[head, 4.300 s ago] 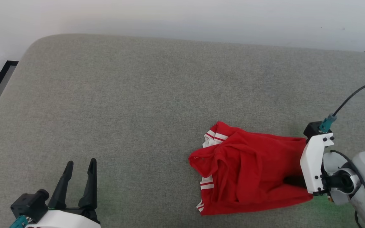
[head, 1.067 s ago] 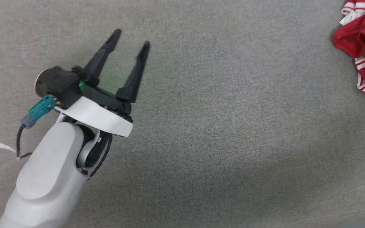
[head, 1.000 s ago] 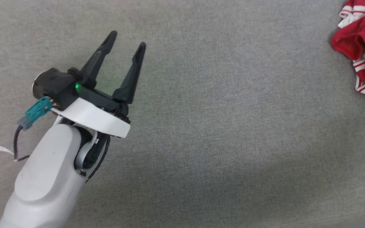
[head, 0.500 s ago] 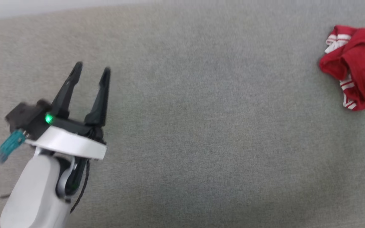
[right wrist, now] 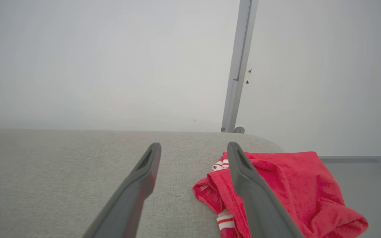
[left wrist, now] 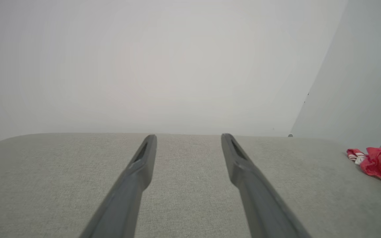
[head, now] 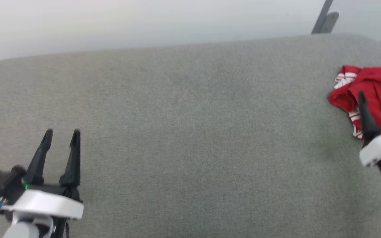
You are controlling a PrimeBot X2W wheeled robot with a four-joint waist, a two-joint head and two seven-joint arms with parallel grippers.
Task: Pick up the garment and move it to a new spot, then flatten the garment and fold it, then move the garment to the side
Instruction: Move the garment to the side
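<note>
The garment [head: 374,82], a red shirt with white striped trim, lies crumpled near the right end of the grey padded surface [head: 190,115]. My right gripper [head: 375,93] is open, and its fingers point over the garment's near part without gripping it. In the right wrist view the garment [right wrist: 286,185] lies under and to the right of the right finger, and the right gripper [right wrist: 193,147] has nothing between its fingers. My left gripper [head: 62,134] is open at the lower left, far from the garment. In the left wrist view, the left gripper [left wrist: 189,138] is empty and the garment [left wrist: 379,162] sits far right.
The padded surface's rounded far edge meets a pale wall [head: 144,23]. A grey metal post [head: 322,16] stands behind the right corner, near the garment; it is the same post [right wrist: 240,66] in the right wrist view. Floor shows past the right end [right wrist: 359,175].
The head camera has swung up and to the right, so the far edge and wall now show. The right gripper, earlier at the garment's edge, now points over it, open. The garment stays crumpled.
</note>
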